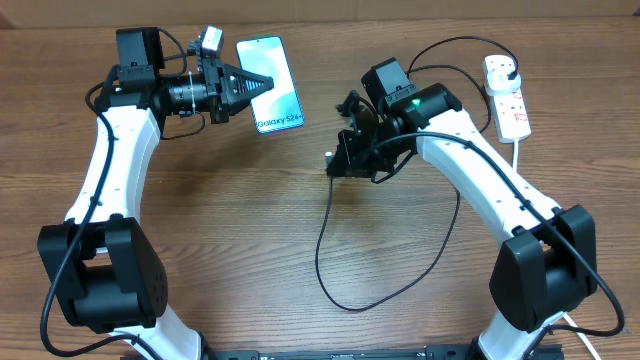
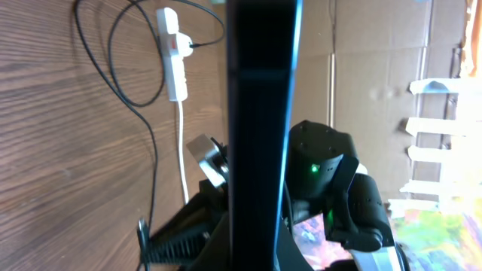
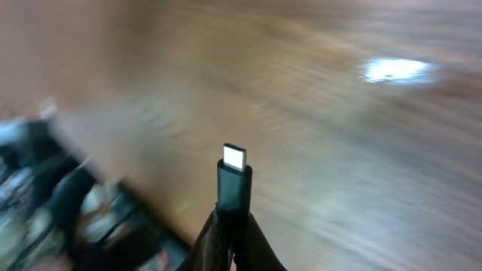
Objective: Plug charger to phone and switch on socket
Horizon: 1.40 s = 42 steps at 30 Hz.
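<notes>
The left gripper (image 1: 266, 84) is closed on the phone (image 1: 282, 102), pinching it at one long side, at the far left-centre of the desk (image 1: 240, 230). From overhead the phone lies screen up, and its bright blue-teal display reads "Galaxy S24+" in dark letters near the lower end. From the left wrist view it shows only as a dark, edge-on bar between the fingers. The right gripper (image 1: 337, 163) sits near the middle of the desk, just to the right of the phone and apart from it, and is closed on the charger (image 3: 234, 184). From the right wrist view the black connector stands up between the fingertips with its small metal tip bare and pointing away from the camera. The thin black cable drops from this gripper, loops wide across the near side of the desk and runs back to the far right, where its black plug (image 1: 511, 68) sits in the socket (image 1: 507, 100). The socket is a white strip with red markings (image 2: 172, 50) and a thick white cord (image 2: 183, 150), and no lettering on it can be read. A green light (image 1: 411, 103) glows on the right arm.
</notes>
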Tool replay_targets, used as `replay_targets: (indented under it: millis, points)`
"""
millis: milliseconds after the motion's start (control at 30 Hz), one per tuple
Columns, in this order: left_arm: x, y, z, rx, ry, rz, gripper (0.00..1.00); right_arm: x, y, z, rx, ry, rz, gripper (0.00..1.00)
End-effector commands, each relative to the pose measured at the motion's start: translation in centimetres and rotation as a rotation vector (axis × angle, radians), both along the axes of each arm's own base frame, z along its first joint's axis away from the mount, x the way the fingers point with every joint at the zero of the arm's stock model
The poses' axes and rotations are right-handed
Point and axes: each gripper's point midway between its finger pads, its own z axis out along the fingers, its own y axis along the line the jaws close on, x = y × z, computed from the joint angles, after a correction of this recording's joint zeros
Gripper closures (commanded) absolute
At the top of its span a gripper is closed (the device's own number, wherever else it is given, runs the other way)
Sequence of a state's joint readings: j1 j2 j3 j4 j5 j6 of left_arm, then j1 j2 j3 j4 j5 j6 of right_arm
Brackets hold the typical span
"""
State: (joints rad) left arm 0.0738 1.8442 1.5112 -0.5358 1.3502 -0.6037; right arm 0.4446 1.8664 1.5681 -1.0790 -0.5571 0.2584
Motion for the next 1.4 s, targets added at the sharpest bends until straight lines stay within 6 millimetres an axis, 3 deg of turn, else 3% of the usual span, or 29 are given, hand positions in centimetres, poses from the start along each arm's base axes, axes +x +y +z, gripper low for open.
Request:
replay_targets:
  millis: [0, 300, 500, 600, 667, 733, 900, 1233, 1367]
  points:
    - [0.4, 0.2, -0.4, 0.026, 0.002, 0.025, 0.96, 1.8, -4.2, -4.0, -0.257, -0.021, -0.242, 0.96]
    - [0.8, 0.4, -0.8, 0.051, 0.003, 0.046, 0.96, 1.4, -5.8, -10.6, -0.304, -0.002, -0.426, 0.96]
    - [0.8, 0.4, -0.8, 0.05, 0.004, 0.046, 0.96, 1.5, -6.5, -11.8, -0.326, -0.03, -0.45, 0.94]
    - [0.8, 0.4, -0.8, 0.05, 0.004, 0.045, 0.96, 1.9, -7.3, -12.0, -0.364, -0.057, -0.467, 0.77]
    - [0.8, 0.4, -0.8, 0.05, 0.004, 0.045, 0.96, 1.9, -7.4, -12.0, -0.368, -0.061, -0.469, 0.58]
    - [0.8, 0.3, -0.8, 0.05, 0.004, 0.045, 0.96, 1.9, -7.4, -12.0, -0.369, -0.06, -0.472, 0.48]
    - [0.8, 0.3, -0.8, 0.05, 0.003, 0.044, 0.96, 2.1, -7.8, -12.0, -0.388, -0.064, -0.503, 0.46]
    - [0.8, 0.3, -0.8, 0.05, 0.003, 0.044, 0.96, 1.0, -8.5, -12.3, -0.425, -0.04, -0.454, 0.21]
    - [0.7, 0.3, -0.8, 0.05, 0.003, 0.043, 0.96, 0.4, -9.7, -12.5, -0.454, 0.005, -0.465, 0.12]
